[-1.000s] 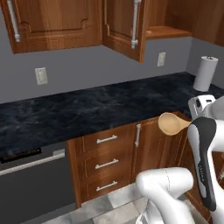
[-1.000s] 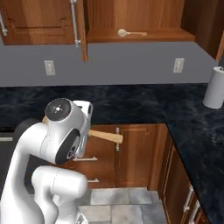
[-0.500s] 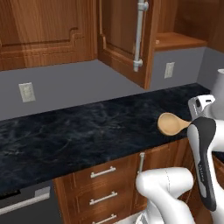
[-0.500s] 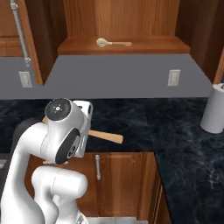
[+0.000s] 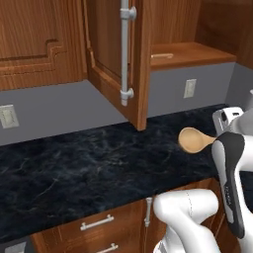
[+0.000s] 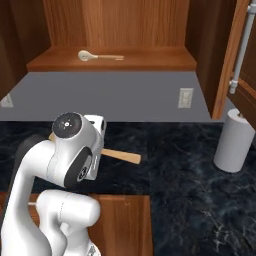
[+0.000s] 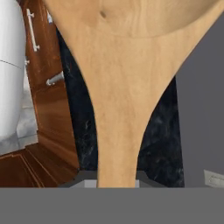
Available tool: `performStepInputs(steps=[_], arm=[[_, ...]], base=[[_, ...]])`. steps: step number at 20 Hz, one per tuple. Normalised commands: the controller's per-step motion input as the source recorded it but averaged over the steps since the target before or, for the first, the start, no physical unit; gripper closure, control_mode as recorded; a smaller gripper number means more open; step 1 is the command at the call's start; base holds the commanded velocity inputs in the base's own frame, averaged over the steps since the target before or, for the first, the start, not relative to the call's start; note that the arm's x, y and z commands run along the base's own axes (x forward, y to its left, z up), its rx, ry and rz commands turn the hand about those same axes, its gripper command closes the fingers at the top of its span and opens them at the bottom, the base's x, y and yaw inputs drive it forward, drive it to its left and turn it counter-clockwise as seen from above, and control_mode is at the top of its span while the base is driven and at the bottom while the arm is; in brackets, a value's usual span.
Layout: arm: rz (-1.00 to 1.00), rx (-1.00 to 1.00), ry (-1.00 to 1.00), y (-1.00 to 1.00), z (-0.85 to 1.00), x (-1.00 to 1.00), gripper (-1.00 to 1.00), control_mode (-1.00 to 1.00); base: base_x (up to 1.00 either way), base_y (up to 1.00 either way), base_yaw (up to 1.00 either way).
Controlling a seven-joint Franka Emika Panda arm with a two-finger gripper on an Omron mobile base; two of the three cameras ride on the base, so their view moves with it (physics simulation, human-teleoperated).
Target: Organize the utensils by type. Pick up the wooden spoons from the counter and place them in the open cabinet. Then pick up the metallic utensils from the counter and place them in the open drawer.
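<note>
My gripper (image 5: 216, 141) is shut on the handle of a wooden spoon (image 5: 193, 140), held level above the dark counter (image 5: 89, 173). The spoon's bowl points left in the left base view, and its handle end (image 6: 122, 157) sticks out right of the hand in the right base view. In the hand view the spoon (image 7: 118, 109) rises wide and close between the jaws. The open cabinet (image 6: 110, 64) lies ahead and above. A second wooden spoon (image 6: 97, 56) lies on its shelf, also visible as a pale strip (image 5: 162, 56) in the left base view.
The open cabinet door (image 5: 118, 64) with its long metal handle hangs out over the counter, left of the held spoon. A paper towel roll (image 6: 233, 141) stands on the counter at the right. Outlets (image 6: 185, 97) dot the grey wall. Drawer fronts (image 5: 96, 223) sit below the counter.
Both base views have shifted and closed in on the open cabinet, so the base has moved. The spoon stays in the shut gripper, in the same pose relative to the arm.
</note>
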Motion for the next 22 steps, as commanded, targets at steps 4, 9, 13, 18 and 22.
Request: performStepInputs(steps=[4, 9, 13, 18, 22], arm=[[0.00, 0.00, 0.00, 0.00, 0.00, 0.00, 1.00, 1.00], [0.00, 0.00, 0.00, 0.00, 0.00, 0.00, 1.00, 1.00], [0.00, 0.00, 0.00, 0.00, 0.00, 0.00, 1.00, 1.00], [0.00, 0.00, 0.00, 0.00, 0.00, 0.00, 1.00, 1.00], [0.00, 0.00, 0.00, 0.00, 0.00, 0.00, 1.00, 1.00]], base=[[0.72, -0.09, 0.00], [0.42, -0.06, 0.00], [0.00, 0.00, 0.00], [0.00, 0.00, 0.00], [0.00, 0.00, 0.00]])
